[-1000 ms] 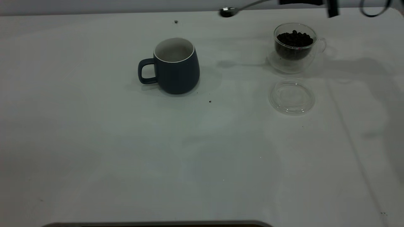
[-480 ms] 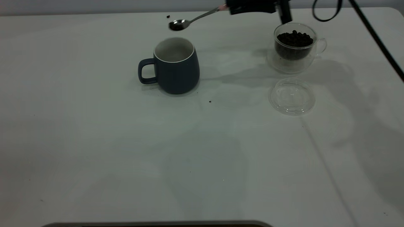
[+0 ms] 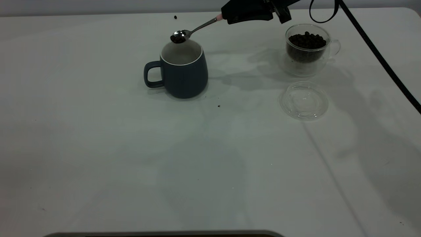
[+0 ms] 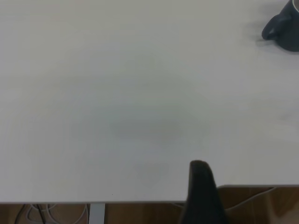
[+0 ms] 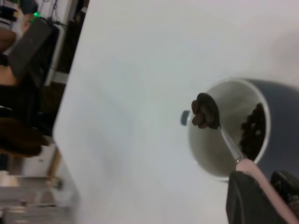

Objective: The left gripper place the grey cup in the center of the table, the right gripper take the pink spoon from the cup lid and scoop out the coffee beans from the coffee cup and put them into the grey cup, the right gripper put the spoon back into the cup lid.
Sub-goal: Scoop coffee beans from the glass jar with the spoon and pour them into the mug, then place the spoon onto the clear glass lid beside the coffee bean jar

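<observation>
White table [image 3: 98, 148]: our right gripper [image 3: 230, 15] is clamped on the spoon [image 3: 192, 31], loaded bowl at the mug's [image 3: 182, 70] far rim. We centre it over the opening, then tip slowly.

The exterior camera looks down across the surface [image 3: 210, 158] from its near edge toward the far one. The left wrist camera sits high near a surface edge, catching the grey cup [image 4: 286, 31] far off. The right wrist camera hangs close above that cup [image 5: 243, 128], which all three views share.
</observation>
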Motion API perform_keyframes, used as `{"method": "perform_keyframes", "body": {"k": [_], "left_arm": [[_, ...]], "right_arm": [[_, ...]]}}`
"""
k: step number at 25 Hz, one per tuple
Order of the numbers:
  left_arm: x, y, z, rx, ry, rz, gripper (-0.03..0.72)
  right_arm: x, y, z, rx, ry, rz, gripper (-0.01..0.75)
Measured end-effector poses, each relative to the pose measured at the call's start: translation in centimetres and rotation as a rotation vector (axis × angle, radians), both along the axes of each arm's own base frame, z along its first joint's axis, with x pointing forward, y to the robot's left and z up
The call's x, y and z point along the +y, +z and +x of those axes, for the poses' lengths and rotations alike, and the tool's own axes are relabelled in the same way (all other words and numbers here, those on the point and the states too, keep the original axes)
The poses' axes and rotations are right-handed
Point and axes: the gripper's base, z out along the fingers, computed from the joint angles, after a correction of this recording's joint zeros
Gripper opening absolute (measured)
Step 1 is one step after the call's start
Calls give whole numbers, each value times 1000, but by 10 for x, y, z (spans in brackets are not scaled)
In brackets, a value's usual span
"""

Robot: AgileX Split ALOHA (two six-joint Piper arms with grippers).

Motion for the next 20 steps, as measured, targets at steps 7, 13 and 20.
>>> {"method": "perform_keyframes", "body": {"k": [7,13,20], "left_arm": [[0,0,0,0,0,0,569],[0,0,0,0,0,0,569],[0,0,0,0,0,0,569]], "right_arm": [[-4,11,1,-231,127,-123,97],[-9,46,-3,-302,202,-211,97],[-59,99,-24,-226,266,-241,97]]}}
